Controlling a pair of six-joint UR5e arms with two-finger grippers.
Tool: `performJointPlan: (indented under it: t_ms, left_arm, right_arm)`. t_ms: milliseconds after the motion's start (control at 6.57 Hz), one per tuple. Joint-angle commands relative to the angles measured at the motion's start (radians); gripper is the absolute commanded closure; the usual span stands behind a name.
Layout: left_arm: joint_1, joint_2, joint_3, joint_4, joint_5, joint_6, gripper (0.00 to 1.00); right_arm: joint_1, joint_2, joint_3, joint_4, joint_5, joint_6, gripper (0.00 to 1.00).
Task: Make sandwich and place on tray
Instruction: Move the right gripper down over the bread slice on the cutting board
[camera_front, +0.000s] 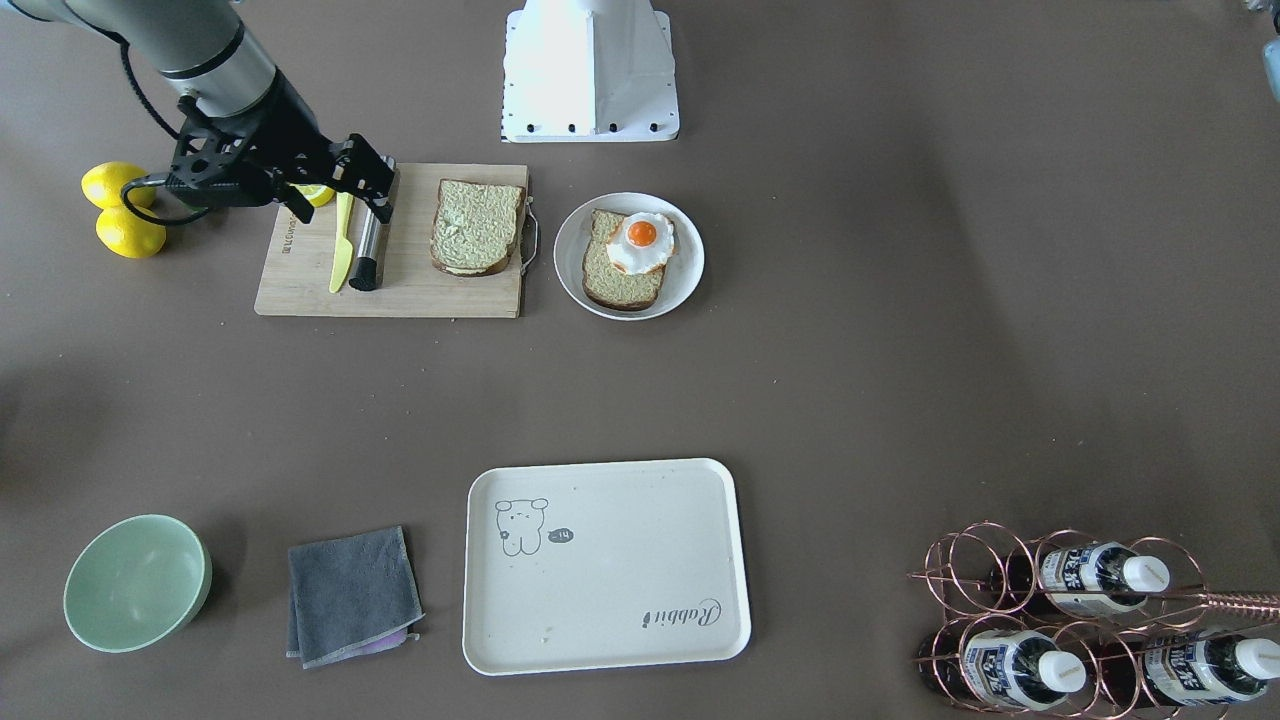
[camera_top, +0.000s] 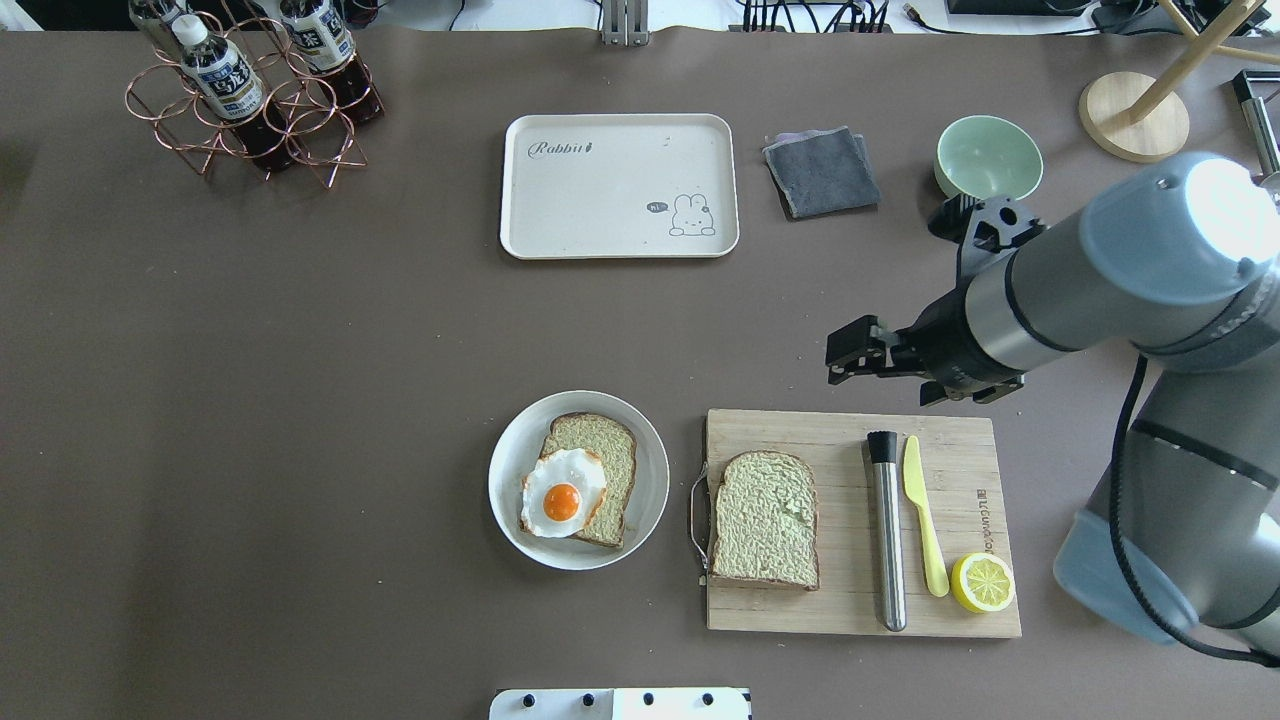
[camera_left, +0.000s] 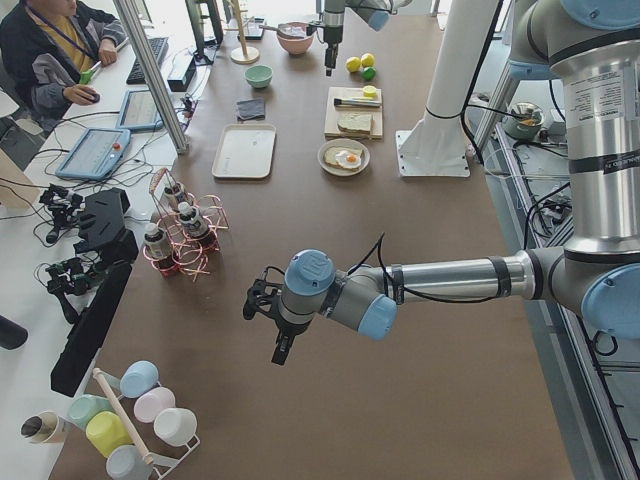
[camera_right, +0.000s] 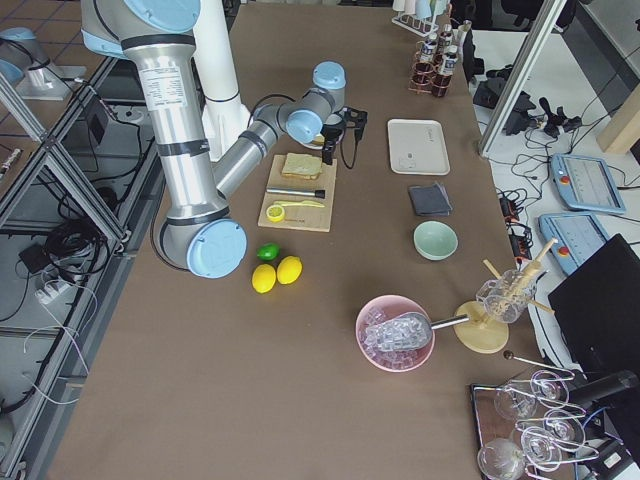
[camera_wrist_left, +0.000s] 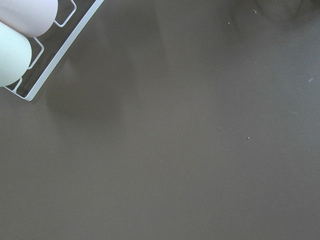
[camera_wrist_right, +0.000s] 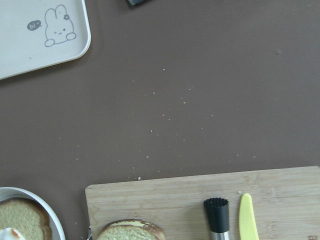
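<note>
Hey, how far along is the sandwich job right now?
Done: the egg lies on one toast on the plate. In hand: nothing; the right gripper hangs over the table beside the board, jaws open and empty. Left: put the second toast, lying on the board, on top, then carry it all to the tray, which holds nothing.

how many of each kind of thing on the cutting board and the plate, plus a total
toast slices: 2
fried egg: 1
yellow knife: 1
metal tube: 1
lemon half: 1
total: 6
</note>
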Motion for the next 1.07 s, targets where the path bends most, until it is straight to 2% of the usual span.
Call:
performJointPlan:
  t_ms: [0, 152, 305, 457, 914]
  left_arm:
    - [-0.001, -0.002, -0.004, 0.000, 0.003, -0.002, 0.02]
    - [-0.006, 0.000, -0.012, 0.000, 0.004, -0.003, 0.02]
    - [-0.008, 0.000, -0.012, 0.000, 0.006, -0.003, 0.02]
    - [-0.009, 0.001, -0.012, 0.000, 0.007, -0.005, 0.02]
    - [-0.014, 0.001, -0.012, 0.000, 0.009, -0.005, 0.02]
  right_arm:
    - [-0.121, 0.009, -0.029, 0.057, -0.056, 0.085, 0.10]
    - [-0.169, 0.001, -0.112, 0.235, -0.097, 0.222, 0.15]
    - [-0.195, -0.026, -0.178, 0.325, -0.124, 0.222, 0.16]
    - [-0.209, -0.026, -0.204, 0.341, -0.144, 0.225, 0.17]
    - [-0.223, -0.067, -0.201, 0.341, -0.148, 0.222, 0.26]
